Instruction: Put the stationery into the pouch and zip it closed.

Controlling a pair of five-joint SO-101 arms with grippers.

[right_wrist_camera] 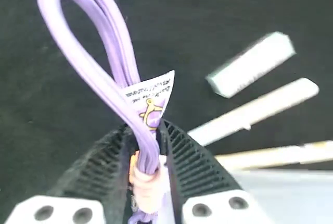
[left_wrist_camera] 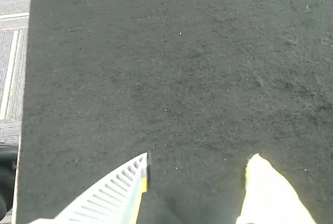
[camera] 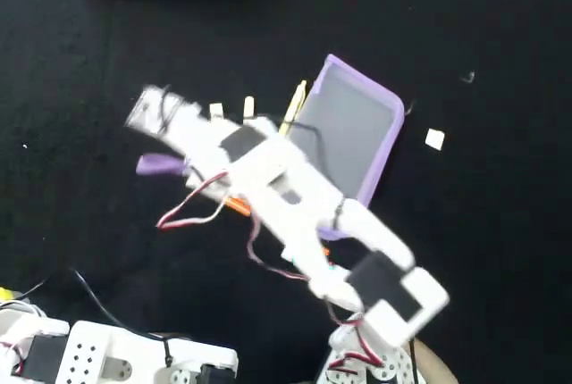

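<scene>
Right arm point(camera: 295, 196) stretches toward ten o'clock, right gripper point(right_wrist_camera: 144, 130) clamped on a purple loop point(right_wrist_camera: 115, 39); left gripper point(left_wrist_camera: 195, 182) gapes apart.

White blocky arm point(camera: 299, 201), black patches, loose red and white cables point(camera: 189, 214), right hand point(right_wrist_camera: 144, 128) ribbed black

The pouch point(camera: 349, 134) lies mid-bench, toward the far edge. A pen point(camera: 293, 107) lies along its left side, with two short pieces point(camera: 248, 107) just left of that. A small block point(camera: 434, 139) lies apart on the pouch's right. Left of the pouch, a strap loop point(right_wrist_camera: 99, 62) sits pinched in the right claw point(right_wrist_camera: 145, 130). The left claw point(left_wrist_camera: 197, 169) hangs above the bench point(left_wrist_camera: 182, 67), by its edge.
</scene>
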